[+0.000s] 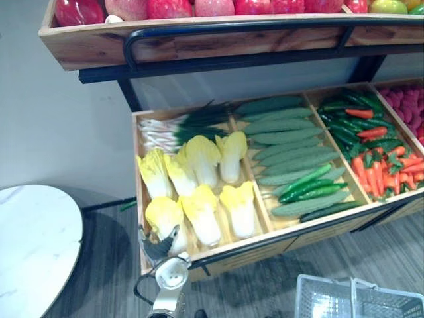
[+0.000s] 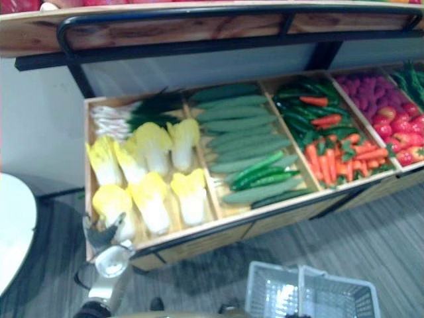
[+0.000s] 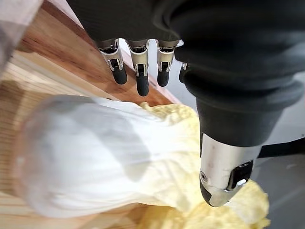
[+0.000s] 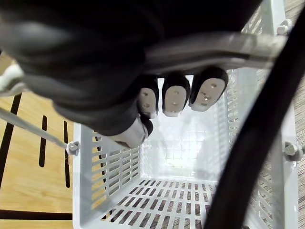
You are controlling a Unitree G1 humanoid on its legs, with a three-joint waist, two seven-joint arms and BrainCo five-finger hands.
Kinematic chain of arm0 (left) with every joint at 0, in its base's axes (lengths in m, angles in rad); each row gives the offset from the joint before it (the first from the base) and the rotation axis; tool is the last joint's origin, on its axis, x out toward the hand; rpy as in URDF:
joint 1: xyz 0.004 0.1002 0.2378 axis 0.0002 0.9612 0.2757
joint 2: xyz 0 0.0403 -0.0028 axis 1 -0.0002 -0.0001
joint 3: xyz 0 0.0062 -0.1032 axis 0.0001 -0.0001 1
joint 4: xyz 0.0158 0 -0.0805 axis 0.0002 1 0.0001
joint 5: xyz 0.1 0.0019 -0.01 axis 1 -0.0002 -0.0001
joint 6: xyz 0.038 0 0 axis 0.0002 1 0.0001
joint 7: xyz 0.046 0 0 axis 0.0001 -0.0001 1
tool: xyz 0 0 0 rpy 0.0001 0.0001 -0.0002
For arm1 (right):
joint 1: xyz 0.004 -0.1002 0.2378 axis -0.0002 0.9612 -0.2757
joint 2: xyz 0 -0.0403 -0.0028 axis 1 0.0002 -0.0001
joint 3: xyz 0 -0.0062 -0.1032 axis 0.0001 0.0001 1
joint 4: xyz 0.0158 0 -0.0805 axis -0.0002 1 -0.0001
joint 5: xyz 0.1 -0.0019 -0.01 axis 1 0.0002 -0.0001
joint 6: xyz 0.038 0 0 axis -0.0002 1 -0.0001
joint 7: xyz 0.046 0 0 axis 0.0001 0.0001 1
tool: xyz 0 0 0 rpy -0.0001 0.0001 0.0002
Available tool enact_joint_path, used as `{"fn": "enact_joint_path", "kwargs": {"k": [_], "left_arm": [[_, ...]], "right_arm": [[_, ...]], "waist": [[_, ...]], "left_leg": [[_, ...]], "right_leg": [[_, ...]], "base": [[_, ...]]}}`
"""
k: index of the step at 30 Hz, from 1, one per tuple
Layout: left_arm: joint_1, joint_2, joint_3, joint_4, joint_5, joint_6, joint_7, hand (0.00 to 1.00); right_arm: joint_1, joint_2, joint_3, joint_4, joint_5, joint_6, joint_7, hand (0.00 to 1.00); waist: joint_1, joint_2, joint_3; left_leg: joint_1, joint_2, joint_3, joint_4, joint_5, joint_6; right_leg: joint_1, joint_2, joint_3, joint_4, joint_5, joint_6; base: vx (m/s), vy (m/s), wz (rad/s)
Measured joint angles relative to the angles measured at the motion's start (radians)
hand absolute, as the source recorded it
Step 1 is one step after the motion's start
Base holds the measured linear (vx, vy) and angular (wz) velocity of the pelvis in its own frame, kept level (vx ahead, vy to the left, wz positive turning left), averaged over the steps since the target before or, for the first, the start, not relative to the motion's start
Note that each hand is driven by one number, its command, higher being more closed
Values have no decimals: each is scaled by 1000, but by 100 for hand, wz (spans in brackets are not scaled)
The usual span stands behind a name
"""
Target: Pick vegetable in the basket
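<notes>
Several yellow-white napa cabbages lie in the left compartment of the wooden crate (image 1: 140, 199). My left hand (image 1: 159, 246) hovers over the front-left cabbage (image 1: 163, 216) at the crate's near corner. In the left wrist view its fingers (image 3: 138, 71) are straight and the thumb (image 3: 224, 176) stands apart, with the cabbage (image 3: 95, 152) just below them, so the hand is open. At the lower right hangs a white slotted basket (image 1: 331, 298), holding nothing. My right hand (image 4: 176, 98) is curled round its grey handle (image 4: 224, 47).
Green onions (image 1: 179, 126) lie behind the cabbages. Cucumbers (image 1: 285, 142) fill the middle compartment, with peppers and carrots (image 1: 377, 159) to the right. An upper shelf of red apples (image 1: 199, 8) overhangs the crate. A round white table (image 1: 33, 245) stands at the left.
</notes>
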Motion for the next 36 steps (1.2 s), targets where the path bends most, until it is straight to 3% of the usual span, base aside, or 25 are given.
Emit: {"fn": "enact_joint_path", "kwargs": {"k": [5, 14, 20, 26, 33, 34, 36], "left_arm": [[-19, 7, -18, 70, 115, 46, 4, 0], [-66, 12, -35, 162, 231, 134, 105, 0], [-91, 8, -48, 225, 316, 193, 134, 0], [-113, -5, -79, 295, 317, 261, 117, 0], [-133, -4, -108, 330, 367, 304, 133, 0], [-137, -2, -111, 340, 379, 310, 137, 100], [-142, -1, -116, 343, 378, 321, 144, 100]], "right_arm": [[-1, 0, 16, 3, 0, 0, 1, 100], [-3, 0, 47, 5, 0, -18, 4, 100], [-2, -1, 83, 7, 21, -26, 5, 100], [-10, -1, 116, 16, 20, -41, 21, 100], [-24, -4, 134, 39, 20, -63, 23, 100], [-30, -5, 140, 41, 20, -63, 23, 100], [-32, -6, 156, 42, 20, -63, 23, 100]], "waist": [[-1, 1, 0], [-4, 3, 0], [-4, 5, 0], [-16, 6, 2], [-23, 20, 7], [-22, 20, 7], [-23, 21, 8]], "left_leg": [[15, 0, 4, -1, 0, 0], [21, 1, 35, -1, 0, 0], [30, 1, 47, -1, -1, 0], [32, 2, 58, -1, -1, 0], [32, 7, 74, -1, -4, -4], [32, 9, 81, -1, -5, -5], [32, 14, 84, -1, -5, -6]], "right_leg": [[14, -1, 4, -1, 0, 0], [13, 2, 33, -20, 20, -2], [15, 3, 44, -20, 20, -2], [12, 4, 57, -22, 22, -4], [2, 9, 72, -21, 25, -7], [-2, 13, 79, -21, 27, -9], [-3, 17, 83, -22, 29, -10]], "base": [[0, 0, 0], [-1, 8, -9], [6, 12, -6], [7, 9, -5], [6, 4, -7], [16, -4, -14], [17, -10, -9]]}}
